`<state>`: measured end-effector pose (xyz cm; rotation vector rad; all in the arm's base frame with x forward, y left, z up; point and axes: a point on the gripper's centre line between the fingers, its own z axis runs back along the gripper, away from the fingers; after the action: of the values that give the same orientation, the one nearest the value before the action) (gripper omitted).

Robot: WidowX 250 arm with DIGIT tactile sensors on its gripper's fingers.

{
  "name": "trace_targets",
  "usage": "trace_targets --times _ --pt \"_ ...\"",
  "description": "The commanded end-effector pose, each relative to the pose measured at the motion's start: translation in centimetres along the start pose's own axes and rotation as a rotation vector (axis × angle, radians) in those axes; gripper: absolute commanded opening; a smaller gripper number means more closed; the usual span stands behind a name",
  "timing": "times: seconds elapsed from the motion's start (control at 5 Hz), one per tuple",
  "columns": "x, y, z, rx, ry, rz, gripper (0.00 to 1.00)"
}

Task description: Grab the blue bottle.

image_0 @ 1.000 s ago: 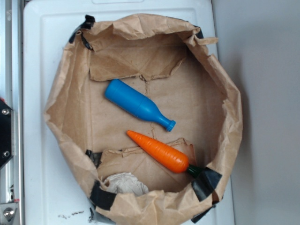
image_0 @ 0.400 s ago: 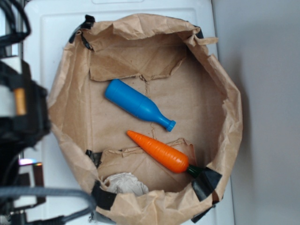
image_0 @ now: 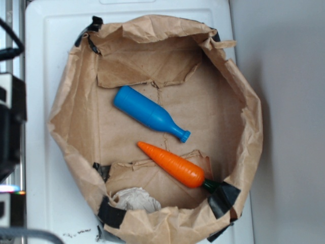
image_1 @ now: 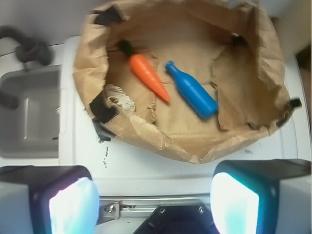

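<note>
Inside crumpled brown paper bag (image_0: 71, 117): smooth blue bottle (image_0: 147, 113) lies flat, neck toward glossy orange carrot (image_0: 172, 164) just beside | white wad (image_0: 134, 199) near taped rim | white tabletop (image_0: 40, 61) | pincer (image_1: 153, 197) released, fingers (image_1: 73, 204) spread, well short of bag

exterior looks straight down; wrist angled; both share paper bag (image_0: 76, 101)
</note>
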<state>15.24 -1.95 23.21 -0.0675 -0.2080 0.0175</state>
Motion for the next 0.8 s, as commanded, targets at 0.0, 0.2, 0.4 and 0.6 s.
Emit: trace_targets --times 0.0,0.2,0.4,0.6 --pt "0.4 0.1 0.3 -0.005 -0.013 0.0 1.0" --pt "0.4 0.1 0.3 -0.005 -0.013 0.0 1.0" --pt "0.4 0.1 0.3 -0.005 -0.013 0.0 1.0" --pt "2.2 0.2 -0.7 -0.014 -0.016 0.03 1.0"
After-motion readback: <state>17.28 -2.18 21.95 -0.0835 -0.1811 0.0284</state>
